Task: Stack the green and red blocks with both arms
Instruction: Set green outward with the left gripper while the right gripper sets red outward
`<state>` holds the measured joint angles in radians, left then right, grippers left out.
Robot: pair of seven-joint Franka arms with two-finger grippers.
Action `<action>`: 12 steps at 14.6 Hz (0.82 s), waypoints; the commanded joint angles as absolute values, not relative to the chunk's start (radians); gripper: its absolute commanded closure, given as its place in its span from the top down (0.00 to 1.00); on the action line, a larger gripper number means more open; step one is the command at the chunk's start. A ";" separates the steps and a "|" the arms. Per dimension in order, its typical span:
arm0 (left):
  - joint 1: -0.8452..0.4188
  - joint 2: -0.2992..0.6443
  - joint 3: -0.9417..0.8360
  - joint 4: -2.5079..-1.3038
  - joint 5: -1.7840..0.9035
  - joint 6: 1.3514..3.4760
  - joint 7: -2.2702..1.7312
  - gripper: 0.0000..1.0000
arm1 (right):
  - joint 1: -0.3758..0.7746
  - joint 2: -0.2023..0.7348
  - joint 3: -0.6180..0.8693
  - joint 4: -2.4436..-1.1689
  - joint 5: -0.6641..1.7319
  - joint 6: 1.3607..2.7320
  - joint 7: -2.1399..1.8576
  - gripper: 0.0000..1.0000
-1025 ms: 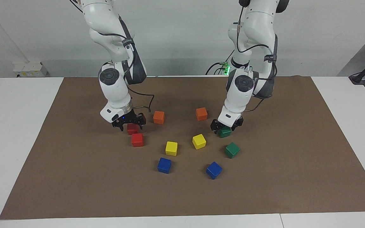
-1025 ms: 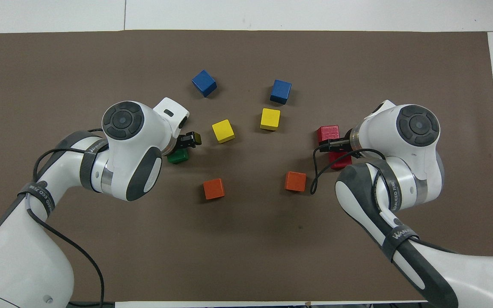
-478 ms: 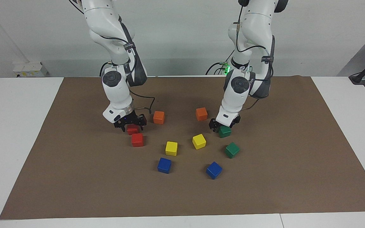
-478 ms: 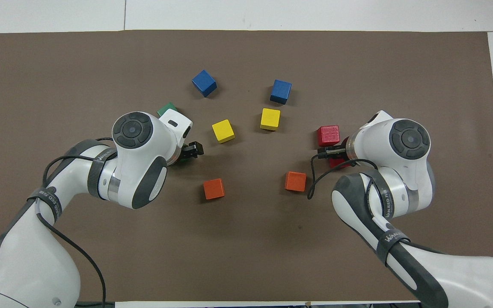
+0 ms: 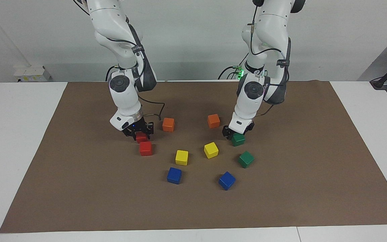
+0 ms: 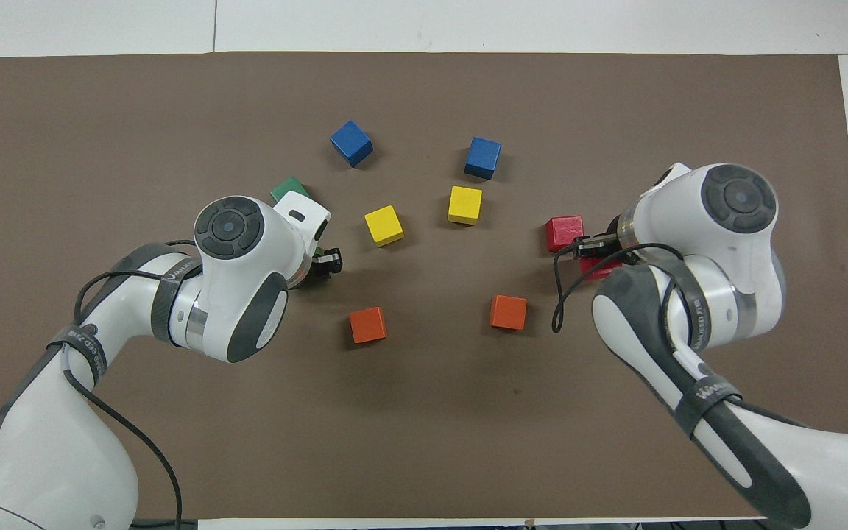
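On the worktop's brown mat (image 5: 79, 188), nearest the robots, the right gripper (image 5: 139, 134) has its jaws pinching a red block (image 5: 141, 137), and the left gripper (image 5: 235, 133) has its jaws closing on a green block (image 5: 238, 139). Both blocks sit low at the mat. Just farther out lie the second red block (image 5: 145, 148) and the second green block (image 5: 246, 159).

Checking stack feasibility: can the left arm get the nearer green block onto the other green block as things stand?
Probably yes. The left gripper is closing on the nearer green block; the second green block sits close by, uncovered, with nothing between.
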<state>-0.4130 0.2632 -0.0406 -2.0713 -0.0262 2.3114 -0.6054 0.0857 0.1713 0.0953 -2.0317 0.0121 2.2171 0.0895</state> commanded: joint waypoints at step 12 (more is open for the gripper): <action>-0.017 0.103 -0.023 -2.094 -0.034 2.211 -0.111 0.00 | -0.209 0.245 0.101 -1.931 0.008 2.244 -0.229 0.00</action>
